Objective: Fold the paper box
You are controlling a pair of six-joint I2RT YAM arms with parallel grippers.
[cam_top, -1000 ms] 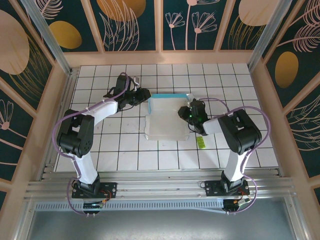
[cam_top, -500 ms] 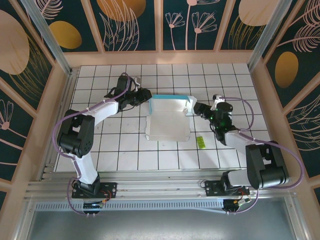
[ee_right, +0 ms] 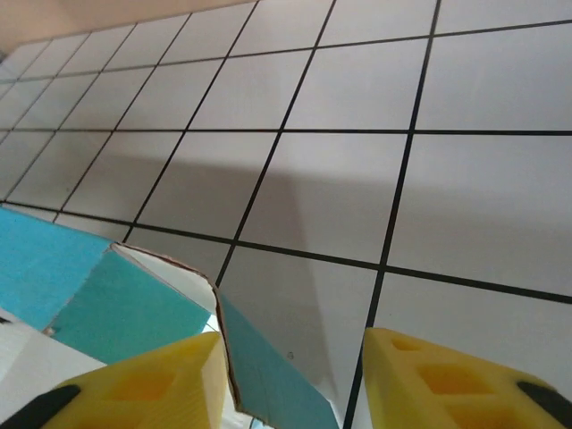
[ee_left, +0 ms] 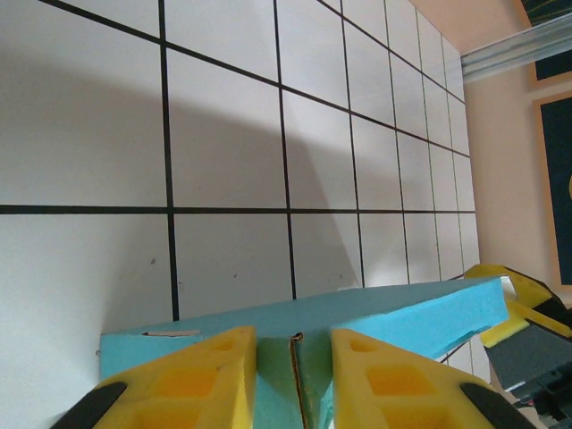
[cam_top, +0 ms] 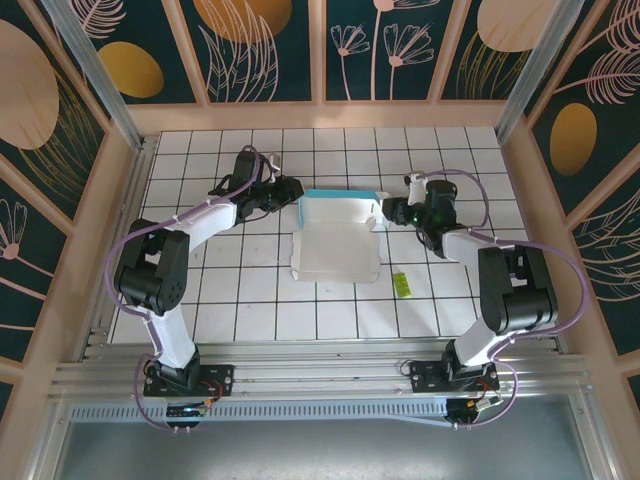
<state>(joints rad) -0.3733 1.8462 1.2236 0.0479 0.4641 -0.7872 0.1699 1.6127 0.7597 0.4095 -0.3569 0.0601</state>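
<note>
From above, I see the paper box lying in the middle of the tiled worktop, white face up. Its far wall stands raised, with teal showing along the top edge. The near part of the sheet lies flat on the tiles.

My left claw sits at the far left corner of the paper box. In the left wrist view its 2 yellow fingers stand narrow, with the teal corner between them and a card seam running up the gap. I read that as open around the box corner, not yet a pinch. From there the teal wall runs off to the right.

My right claw is at the far right corner of the paper box. In the right wrist view its fingers stand wide apart. A teal flap with a raw card edge comes up just beside the left finger, and bare tile fills the rest of the gap, so this claw grips nothing.

A small yellow-green slip lies on the worktop near the box's near right corner, apart from it.
</note>
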